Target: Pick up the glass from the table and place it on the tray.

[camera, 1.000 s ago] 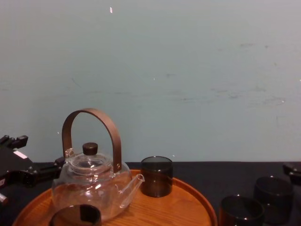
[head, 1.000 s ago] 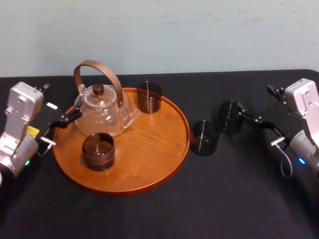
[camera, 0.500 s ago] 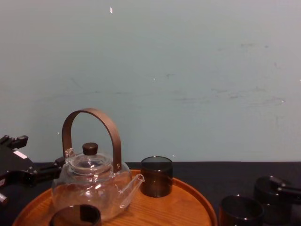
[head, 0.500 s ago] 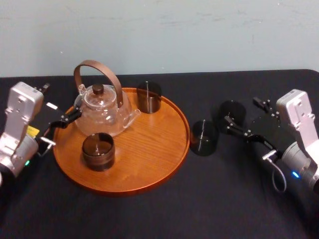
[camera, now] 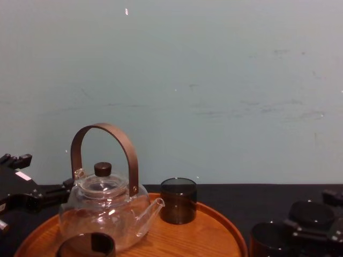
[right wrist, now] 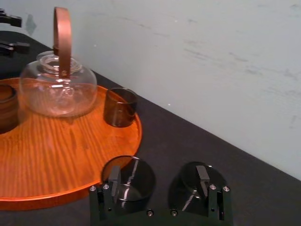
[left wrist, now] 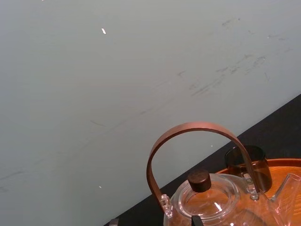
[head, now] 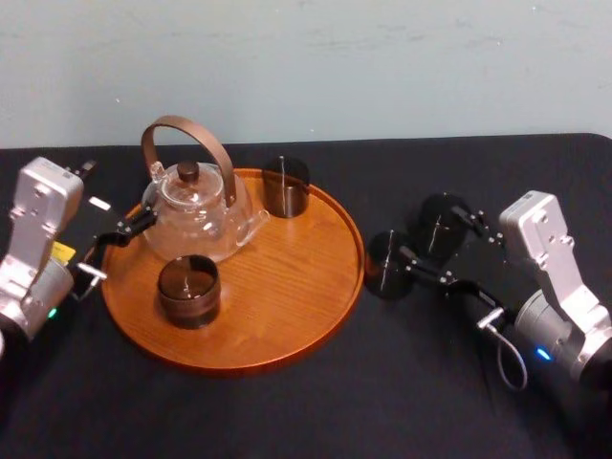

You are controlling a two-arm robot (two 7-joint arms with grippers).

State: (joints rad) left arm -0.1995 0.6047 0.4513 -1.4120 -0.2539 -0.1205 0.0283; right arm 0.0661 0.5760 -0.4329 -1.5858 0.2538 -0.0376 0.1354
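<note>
I make this the early part of the job: nothing is picked up yet. The tray (head: pixel 277 296) sits left of centre on the counter (head: pixel 287 411). It carries a teapot (head: pixel 196 215), a back glass (head: pixel 286 186) by the far rim and a front glass (head: pixel 188 290) near me. Whether those two count as earlier placements I cannot say.

Two more glasses stand on the counter to the right of the tray. The near glass (head: pixel 387 263) is just beside the rim. The far glass (head: pixel 442 222) is a little farther right and back, close to its neighbour.

My right gripper (head: pixel 430 234) is low at these two, with its fingers spread wide and holding nothing. In the right wrist view one finger (right wrist: pixel 114 176) lies across the near glass (right wrist: pixel 129 181) and the other finger (right wrist: pixel 202 176) across the far glass (right wrist: pixel 197 186). So the gap seems to sit between the glasses, not around either. I judge it is not lined up for a grasp.

The left gripper (head: pixel 122 244) is parked at the tray's left edge beside the teapot, fingers apart and empty.

What is left is nearly everything: centre on one glass, close, lift, carry it over the rim and set it down on bare wood. With the glasses so close, a finger could knock the neighbour.
</note>
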